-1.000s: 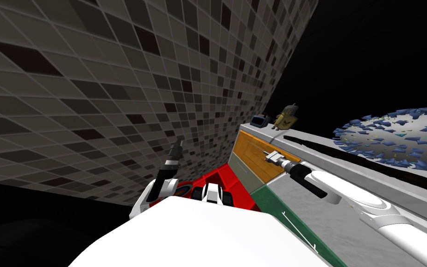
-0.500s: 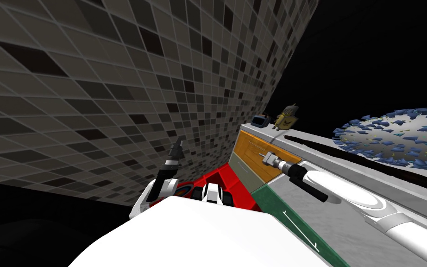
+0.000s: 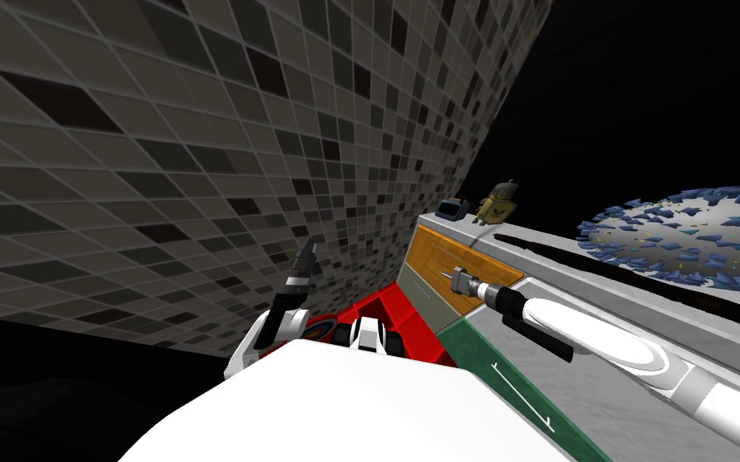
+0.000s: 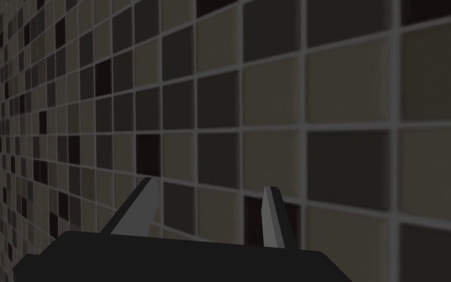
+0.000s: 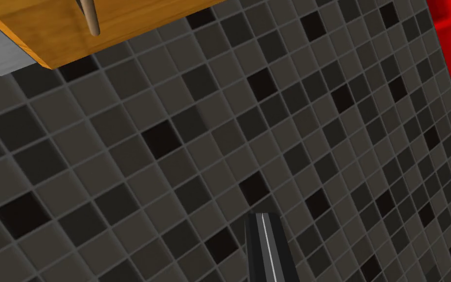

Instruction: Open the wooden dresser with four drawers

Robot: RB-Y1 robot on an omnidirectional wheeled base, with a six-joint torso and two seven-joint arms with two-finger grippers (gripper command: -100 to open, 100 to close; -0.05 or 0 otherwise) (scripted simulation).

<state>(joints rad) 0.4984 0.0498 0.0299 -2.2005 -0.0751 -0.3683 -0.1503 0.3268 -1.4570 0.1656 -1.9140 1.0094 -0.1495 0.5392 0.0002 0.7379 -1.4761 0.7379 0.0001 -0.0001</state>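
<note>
The dresser (image 3: 569,265) stands at my right, with an orange wooden drawer front (image 3: 433,255), a grey front (image 3: 420,298), a green front (image 3: 481,361) and a red part (image 3: 376,309) below. My right gripper (image 3: 457,277) hovers just before the orange front, fingers (image 5: 263,240) pressed together with nothing between them. In the right wrist view a corner of the orange front (image 5: 73,34) and its thin rod handle (image 5: 91,18) lie off to one side of the fingers. My left gripper (image 3: 306,258) stands open, raised towards the tiled wall (image 3: 200,160), its fingers (image 4: 141,208) bare.
On the dresser top sit a small dark box (image 3: 450,209) and a yellowish figure (image 3: 497,202). A round white thing with blue flecks (image 3: 681,237) lies at the far right. A black area lies beyond the wall's edge.
My right gripper has drawn back a little along the orange front, towards me. The drawer fronts look unchanged. The left arm has stayed still.
</note>
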